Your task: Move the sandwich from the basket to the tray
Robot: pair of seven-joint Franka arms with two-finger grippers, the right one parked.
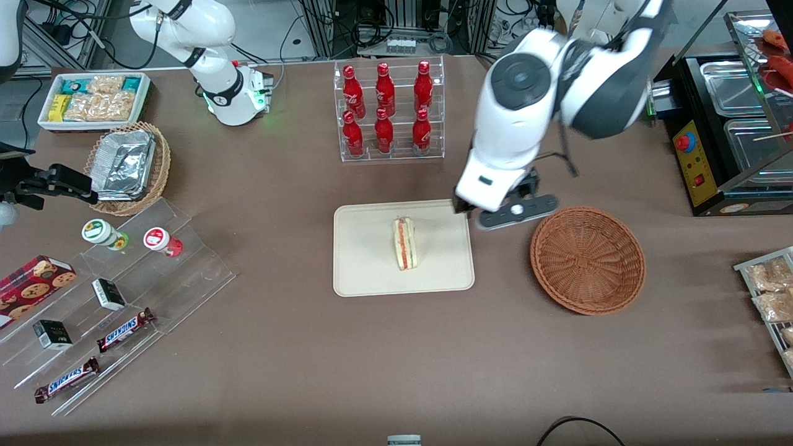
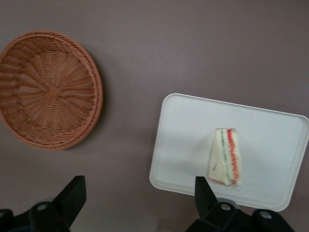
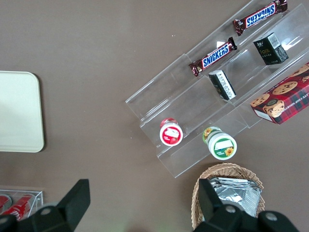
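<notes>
The jaws (image 2: 137,203) of the working arm are spread wide and hold nothing; brown worktop (image 2: 193,43) shows in the gap between the two dark fingers (image 2: 72,193). In the front view they hang above the worktop between the tray's corner and the basket, raised clear of both.

Just beside the jaws, toward the parked arm's end, lies the tray (image 1: 365,272), and the sandwich (image 1: 405,243) rests on it near its middle, standing upright with the red and green filling stripe showing along its cut edge. It touches nothing but the tray. Just beside the jaws toward the working arm's end sits the basket (image 1: 587,260), with nothing in it.

By my reading the placing is done: sandwich on tray, basket bare, grip released. What seems left is only for the arm to draw off.

Farther out, a clear rack of red bottles (image 1: 387,111) stands farther from the front camera than the tray, well apart from it. Nothing lies close enough to the jaws to hinder a retreat
</notes>
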